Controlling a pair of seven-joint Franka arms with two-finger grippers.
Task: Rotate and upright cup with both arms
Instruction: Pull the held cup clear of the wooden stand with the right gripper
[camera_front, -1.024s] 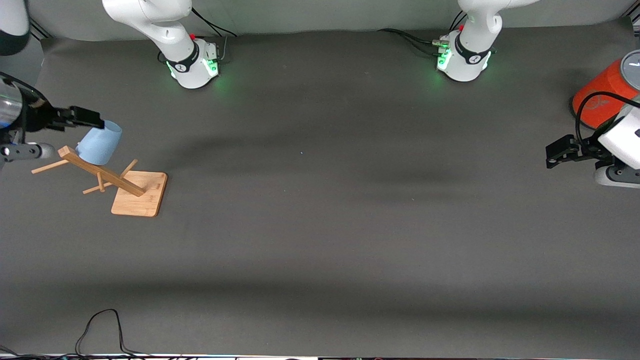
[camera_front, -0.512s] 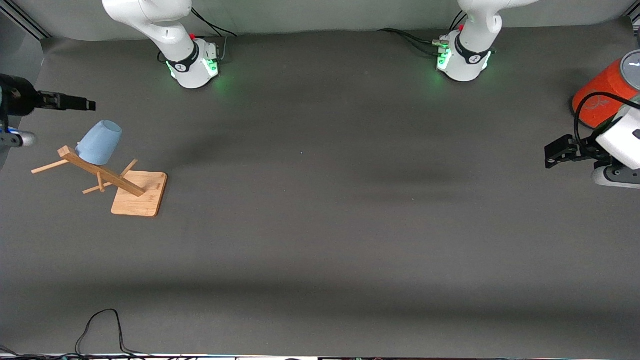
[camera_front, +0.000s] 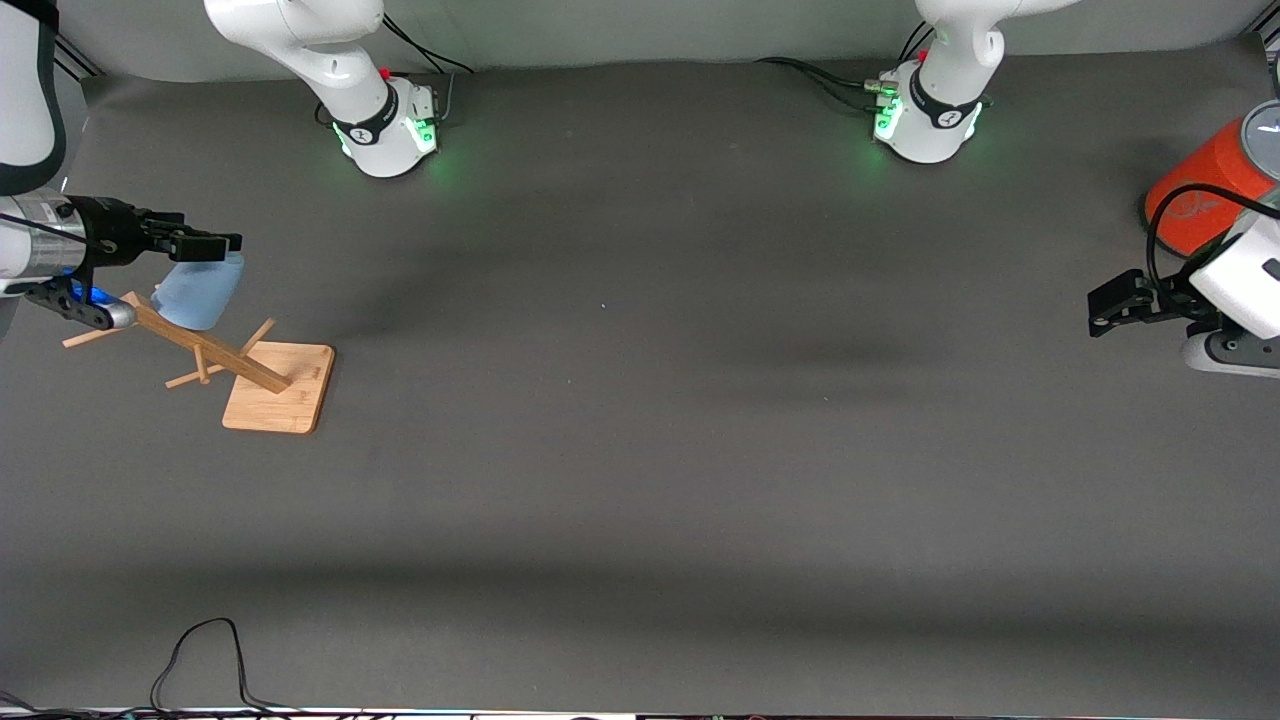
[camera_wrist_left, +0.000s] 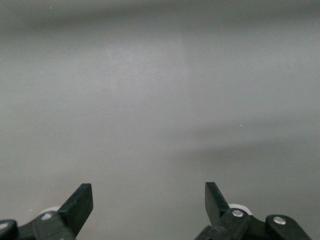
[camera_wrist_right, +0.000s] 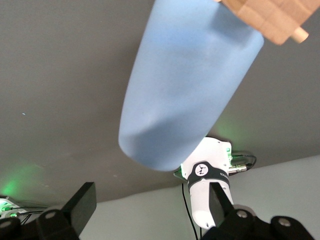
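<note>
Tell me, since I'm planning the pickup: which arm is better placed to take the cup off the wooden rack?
The right. Its claw is open right at the cup, which hangs upside down on the wooden rack. The left claw waits open at the table's other end, beside the orange cylinder.

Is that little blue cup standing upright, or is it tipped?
Tipped. The cup hangs upside down and slanted on a peg of the wooden rack, closed bottom uppermost, with the right claw open at its bottom end.

No legible text anywhere.
</note>
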